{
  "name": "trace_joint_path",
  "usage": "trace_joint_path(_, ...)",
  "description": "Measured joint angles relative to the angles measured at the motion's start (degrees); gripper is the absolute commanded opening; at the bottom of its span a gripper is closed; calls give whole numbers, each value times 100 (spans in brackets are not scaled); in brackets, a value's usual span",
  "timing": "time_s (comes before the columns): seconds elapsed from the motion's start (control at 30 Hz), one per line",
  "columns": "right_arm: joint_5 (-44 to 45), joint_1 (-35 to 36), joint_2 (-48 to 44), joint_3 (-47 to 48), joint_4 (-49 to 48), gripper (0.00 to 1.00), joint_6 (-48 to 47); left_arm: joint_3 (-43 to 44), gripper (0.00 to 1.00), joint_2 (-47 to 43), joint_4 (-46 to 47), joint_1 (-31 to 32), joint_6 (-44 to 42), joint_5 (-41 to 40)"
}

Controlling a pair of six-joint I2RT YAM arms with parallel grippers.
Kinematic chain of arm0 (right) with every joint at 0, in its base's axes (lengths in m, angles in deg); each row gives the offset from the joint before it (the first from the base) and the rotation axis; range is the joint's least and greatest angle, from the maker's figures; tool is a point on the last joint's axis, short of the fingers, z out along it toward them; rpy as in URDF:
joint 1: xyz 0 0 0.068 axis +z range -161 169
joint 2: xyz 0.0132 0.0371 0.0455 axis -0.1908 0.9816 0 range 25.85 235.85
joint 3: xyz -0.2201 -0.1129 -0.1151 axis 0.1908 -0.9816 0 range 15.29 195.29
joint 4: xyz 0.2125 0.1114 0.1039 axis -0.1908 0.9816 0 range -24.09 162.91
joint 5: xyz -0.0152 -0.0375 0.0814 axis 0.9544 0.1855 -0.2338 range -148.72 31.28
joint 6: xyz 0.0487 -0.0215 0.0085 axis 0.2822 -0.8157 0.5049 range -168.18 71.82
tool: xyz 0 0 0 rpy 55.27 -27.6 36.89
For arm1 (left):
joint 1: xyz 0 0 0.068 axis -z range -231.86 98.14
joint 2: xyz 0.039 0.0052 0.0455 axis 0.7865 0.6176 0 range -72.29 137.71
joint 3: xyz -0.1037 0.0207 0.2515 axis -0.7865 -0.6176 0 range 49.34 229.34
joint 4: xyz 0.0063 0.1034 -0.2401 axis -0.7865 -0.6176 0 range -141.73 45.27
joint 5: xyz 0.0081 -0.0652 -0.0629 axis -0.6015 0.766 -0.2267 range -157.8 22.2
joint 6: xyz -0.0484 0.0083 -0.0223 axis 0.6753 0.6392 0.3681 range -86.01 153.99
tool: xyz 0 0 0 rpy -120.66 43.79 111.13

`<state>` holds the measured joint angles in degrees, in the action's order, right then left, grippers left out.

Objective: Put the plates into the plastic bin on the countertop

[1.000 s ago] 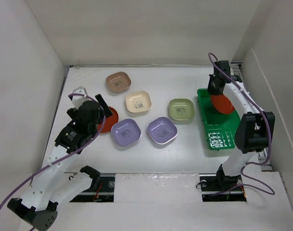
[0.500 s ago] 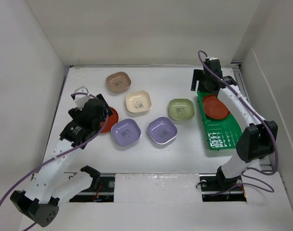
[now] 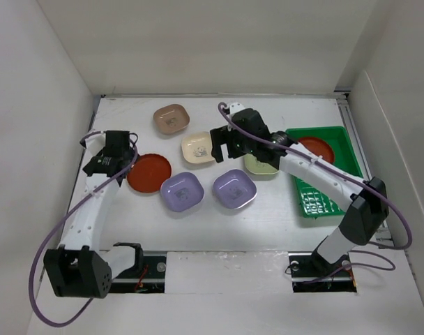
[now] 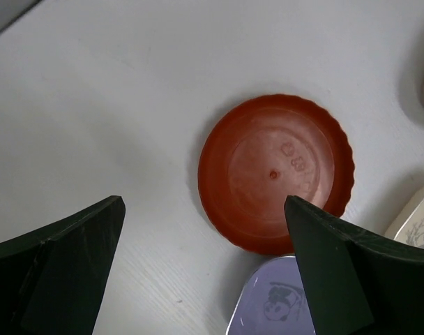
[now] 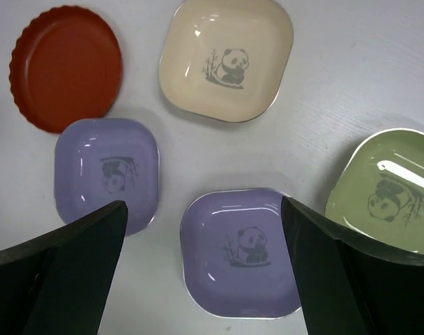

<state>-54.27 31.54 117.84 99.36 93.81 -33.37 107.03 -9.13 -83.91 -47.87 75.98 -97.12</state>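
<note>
Green plastic bin [image 3: 353,155] sits at the right side of the white worktop [image 3: 128,216] in the view from above, with one red-orange plate [image 3: 315,148] lying flat in its far end. The other six plates are out on the worktop. A second red-orange plate [image 3: 148,174] lies at the left, and the tan-brown plate [image 3: 171,118] is farthest back. The cream plate [image 3: 198,148] is near the middle. The left lavender plate [image 3: 181,191] and right lavender plate [image 3: 234,188] sit side by side nearest the arm bases. The sage plate [image 3: 259,166] is partly hidden under the right arm. The right pincer [image 3: 221,145] reaches across to just beside the cream plate. The left pincer [image 3: 114,157] is at the left edge of the second red-orange plate.

From the left wrist, the left pincer [image 4: 205,272] has its fingers [image 4: 65,265] set wide apart with nothing between them. The second red-orange plate [image 4: 275,174] lies flat on the worktop beyond them, and its scalloped rim is plain to see. A corner of the left lavender plate [image 4: 275,303] shows at the bottom, and a sliver of the cream plate [image 4: 418,223] at the right edge.

From the right wrist, the right pincer [image 5: 205,279] is also spread wide and holds nothing, its fingers [image 5: 358,279] flanking the right lavender plate [image 5: 241,251] from above. Around that plate lie the left lavender plate [image 5: 107,174], the second red-orange plate [image 5: 67,66], the cream plate [image 5: 227,59] and the sage plate [image 5: 386,188]. The four square ones carry small panda prints.
</note>
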Motion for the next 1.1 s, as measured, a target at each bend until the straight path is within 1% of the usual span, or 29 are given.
trace_joint_path(0.1, -4, 114, -164, -234, -28, 96, 4, -177, 100, 365, 92, -120, 267, 337)
trace_joint_path(0.27, -79, 293, -914, -706, -168, 96, 15, -660, 100, 1268, 313, -201, 872, 654)
trace_joint_path(0.33, -149, 348, -1316, -883, -254, 96, 24, -852, 96, 1504, 378, -219, 1084, 682)
trace_joint_path(0.37, -173, 369, -1521, -964, -291, 96, 26, -944, 92, 1609, 409, -225, 1191, 688)
trace_joint_path(0.47, -238, 378, -2107, -1178, -356, 96, 42, -1113, 88, 1921, 496, -225, 1467, 662)
trace_joint_path(0.6, -278, 378, -2660, -1281, -393, 96, 42, -1198, 70, 2267, 831, -289, 1801, 605)
trace_joint_path(0.63, -278, 378, -2761, -1287, -391, 96, 42, -1196, 58, 2306, 949, -321, 1853, 590)
trace_joint_path(0.73, -291, 378, -2981, -1322, -402, 96, 39, -1187, 42, 2393, 1156, -407, 1926, 492)
trace_joint_path(0.77, -295, 378, -3040, -1360, -407, 96, 42, -1178, 34, 2413, 1187, -442, 1932, 448)
trace_joint_path(0.8, -295, 378, -3088, -1388, -391, 96, 42, -1169, 21, 2441, 1222, -485, 1941, 415)
trace_joint_path(0.93, -330, 378, -3134, -1510, -389, 96, 42, -1161, 0, 2463, 1416, -826, 1985, 492)
trace_joint_path(1.03, -396, 378, -3110, -1556, -389, 96, 35, -1200, 0, 2391, 1644, -1043, 1991, 614)
trace_joint_path(1.1, -503, 378, -3038, -1556, -437, 96, 28, -1193, 0, 2273, 1591, -1130, 1980, 645)
